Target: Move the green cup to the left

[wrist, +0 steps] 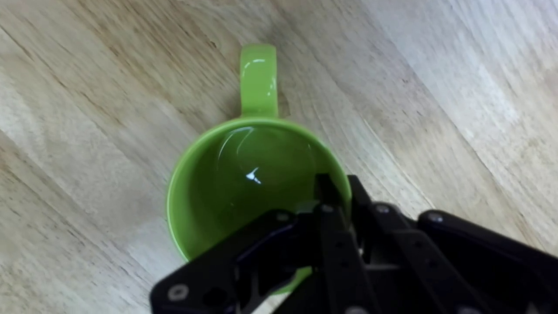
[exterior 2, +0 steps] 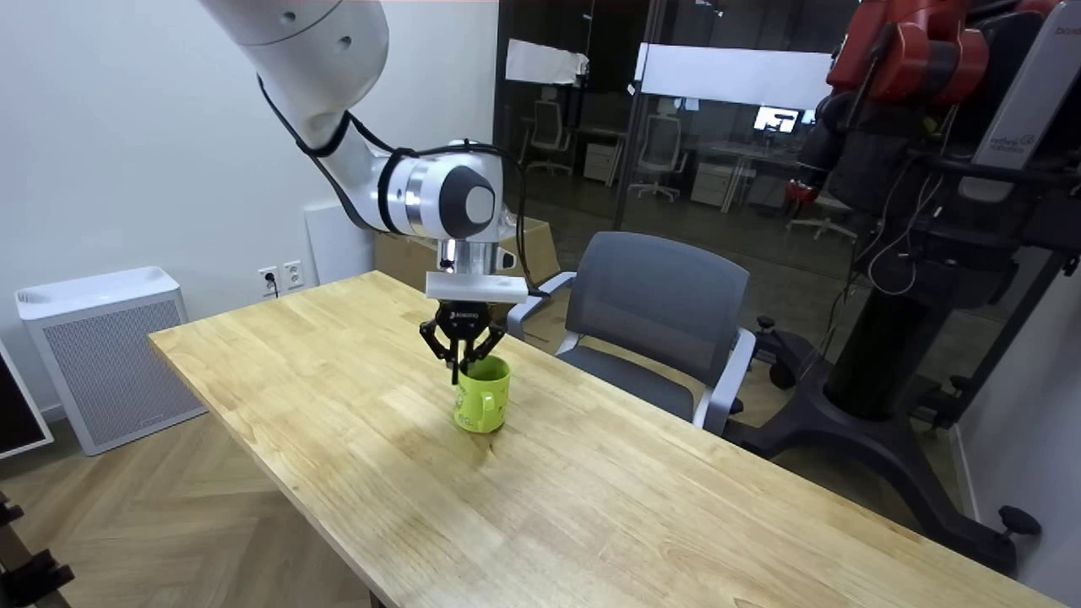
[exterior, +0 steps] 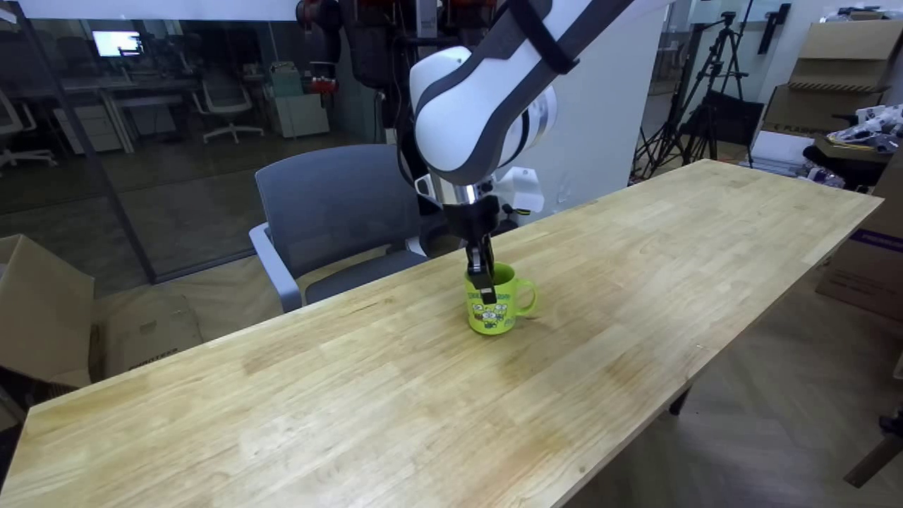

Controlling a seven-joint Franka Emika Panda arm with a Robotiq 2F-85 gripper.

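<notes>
Pincer [wrist: 342,187] points down, seemingly pinching the green cup [exterior 2: 482,397].

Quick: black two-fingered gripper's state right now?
Black two-fingered gripper: closed on the wall of the glossy lime-green cylindrical mug.

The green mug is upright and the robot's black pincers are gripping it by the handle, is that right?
Not by the handle: the gripper has the green mug by its rim, one finger inside and one outside, as the wrist view shows. The mug is upright, as you say.
</notes>
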